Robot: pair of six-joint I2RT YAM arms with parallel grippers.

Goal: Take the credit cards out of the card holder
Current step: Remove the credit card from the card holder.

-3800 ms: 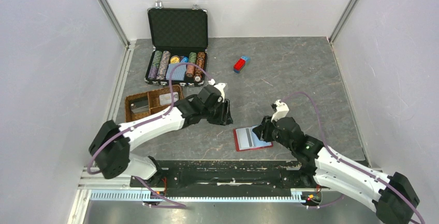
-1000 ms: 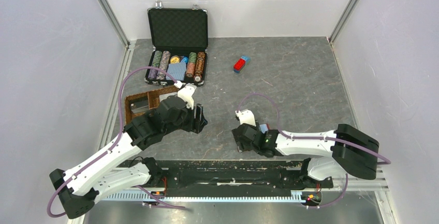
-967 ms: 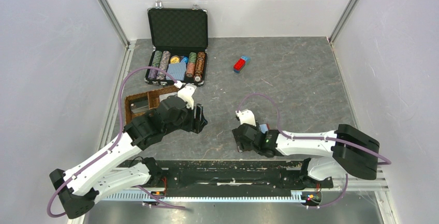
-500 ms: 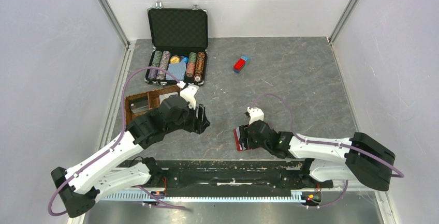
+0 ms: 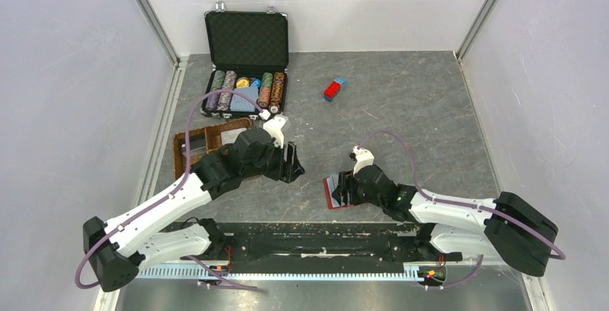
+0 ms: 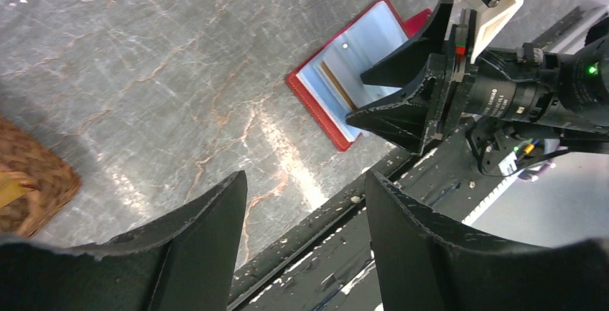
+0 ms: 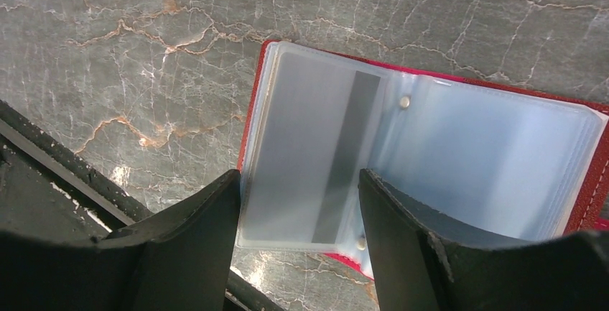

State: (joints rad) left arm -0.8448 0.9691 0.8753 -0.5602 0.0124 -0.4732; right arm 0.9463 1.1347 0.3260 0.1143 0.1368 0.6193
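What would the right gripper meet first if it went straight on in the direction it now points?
Most likely the open card holder: the right gripper points at one of its clear sleeves, which holds a card with a dark stripe. The gap to it is unclear.

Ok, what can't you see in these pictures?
- Top view: the right tool covers much of the card holder.
- Right wrist view: the frame edge cuts off its right end; stacked cloudy sleeves hide the credit cards' count.
- Top view: poker chips too small to read.
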